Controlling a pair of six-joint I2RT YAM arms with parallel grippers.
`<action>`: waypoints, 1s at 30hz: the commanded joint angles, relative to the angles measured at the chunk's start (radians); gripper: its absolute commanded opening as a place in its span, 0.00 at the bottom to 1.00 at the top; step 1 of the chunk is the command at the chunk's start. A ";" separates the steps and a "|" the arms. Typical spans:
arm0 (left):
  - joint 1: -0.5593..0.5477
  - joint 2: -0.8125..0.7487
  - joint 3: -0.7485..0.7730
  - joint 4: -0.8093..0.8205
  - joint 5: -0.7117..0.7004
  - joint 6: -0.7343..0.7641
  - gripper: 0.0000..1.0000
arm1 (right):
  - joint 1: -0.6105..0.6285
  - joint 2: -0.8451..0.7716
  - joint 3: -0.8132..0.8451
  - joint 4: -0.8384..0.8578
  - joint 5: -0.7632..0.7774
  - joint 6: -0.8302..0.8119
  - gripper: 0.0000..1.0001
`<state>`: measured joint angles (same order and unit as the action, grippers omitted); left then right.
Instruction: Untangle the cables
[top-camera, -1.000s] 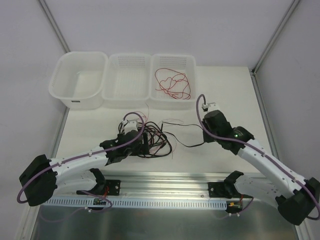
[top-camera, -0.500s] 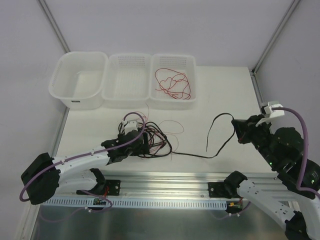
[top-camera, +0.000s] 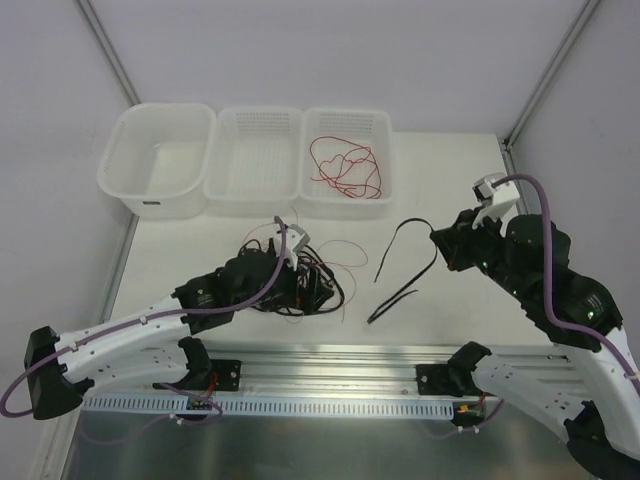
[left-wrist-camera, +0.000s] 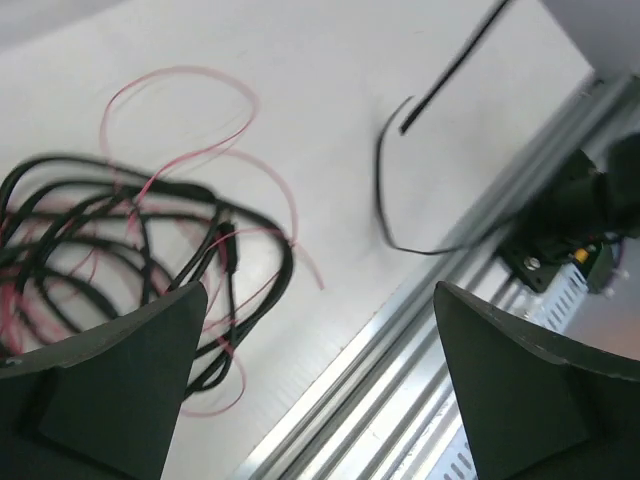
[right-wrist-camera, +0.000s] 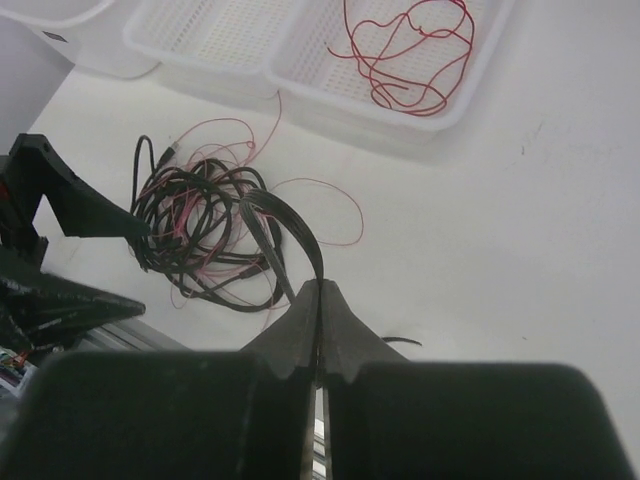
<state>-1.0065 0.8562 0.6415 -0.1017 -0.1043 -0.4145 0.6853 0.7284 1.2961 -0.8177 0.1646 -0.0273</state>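
A tangle of black and pinkish-red cables (top-camera: 295, 275) lies on the table in front of the left arm. It also shows in the left wrist view (left-wrist-camera: 120, 240) and the right wrist view (right-wrist-camera: 205, 240). My left gripper (top-camera: 310, 275) hovers at the tangle's right edge, open and empty (left-wrist-camera: 320, 290). My right gripper (top-camera: 438, 248) is shut (right-wrist-camera: 320, 285) on a single black cable (top-camera: 393, 304), which hangs in a loop to the table, apart from the tangle. Its loose end shows in the left wrist view (left-wrist-camera: 381, 190). A red cable (top-camera: 345, 168) lies in the right basket.
Three white containers stand at the back: a tub (top-camera: 160, 165), a middle basket (top-camera: 253, 160) and the right basket (top-camera: 345, 207). An aluminium rail (top-camera: 330, 365) runs along the table's near edge, with the arm mounts on it.
My right gripper pulled the black cable rightward out of the tangle, then came back a little left and up. My left gripper moved right along the tangle.
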 joint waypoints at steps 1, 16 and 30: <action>-0.079 0.081 0.107 0.127 0.149 0.200 0.99 | 0.003 0.058 0.103 0.049 -0.059 0.018 0.01; -0.132 0.385 0.213 0.464 0.253 0.394 0.99 | 0.005 0.124 0.183 0.083 -0.155 0.024 0.01; -0.142 0.552 0.224 0.666 0.420 0.281 0.97 | 0.005 0.105 0.181 0.083 -0.155 0.026 0.01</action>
<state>-1.1339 1.3922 0.8204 0.4461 0.1894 -0.0807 0.6853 0.8433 1.4425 -0.7818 0.0212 -0.0147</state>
